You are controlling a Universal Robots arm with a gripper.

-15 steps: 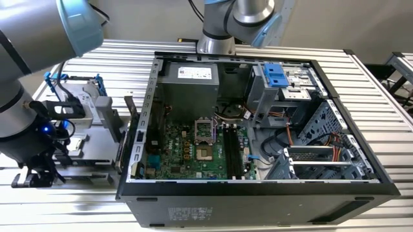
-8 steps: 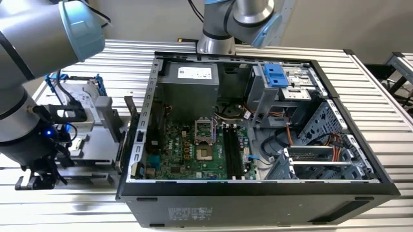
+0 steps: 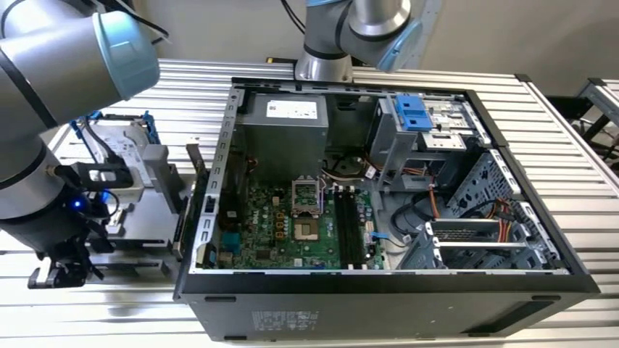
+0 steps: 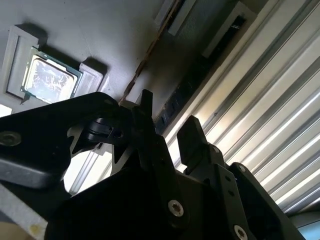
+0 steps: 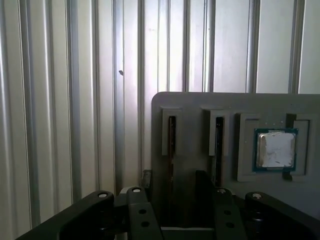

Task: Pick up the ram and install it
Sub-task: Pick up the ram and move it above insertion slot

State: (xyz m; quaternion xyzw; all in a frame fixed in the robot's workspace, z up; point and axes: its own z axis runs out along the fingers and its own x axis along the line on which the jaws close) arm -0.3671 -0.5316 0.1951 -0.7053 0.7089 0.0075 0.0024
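The ram shows edge-on as a thin brownish strip point(image 5: 171, 145) standing in one slot of a grey holder block point(image 5: 190, 107); the second wrist view shows the same ram edge point(image 4: 147, 52). In both wrist views my gripper point(image 5: 174, 177) point(image 4: 167, 117) is open, its two black fingers point(image 5: 146, 179) on either side of the strip's line and just short of it. In the exterior view the gripper point(image 3: 60, 274) hangs low at the left, outside the open computer case point(image 3: 387, 279). The black motherboard slots point(image 3: 346, 225) lie inside the case.
A small square silver chip point(image 5: 275, 148) point(image 4: 50, 80) sits in a recess of the holder beside a second dark slot point(image 5: 218, 145). A hard drive in a blue-edged frame point(image 3: 121, 148) stands further back. The ribbed metal table point(image 3: 580, 188) surrounds everything.
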